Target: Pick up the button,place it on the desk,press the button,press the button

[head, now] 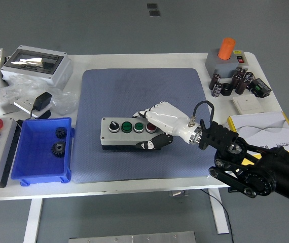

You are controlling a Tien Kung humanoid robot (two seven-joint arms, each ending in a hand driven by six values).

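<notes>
Button box [125, 133] is sitting low on the blue mat [134, 91], near its middle, and the right hand [157, 127] is clamping its right end, fingers wrapped over top and thumb against its front side. Best now, I'd say, is setting it flat before letting go, then pressing squarely downward. It's a grey rectangular casing with a black base, carrying round green and red caps; the mat is looking finely textured.

White table [134, 61] carries blue mat [124, 96], blue bin [20, 157], grey enclosure [35, 63].
</notes>
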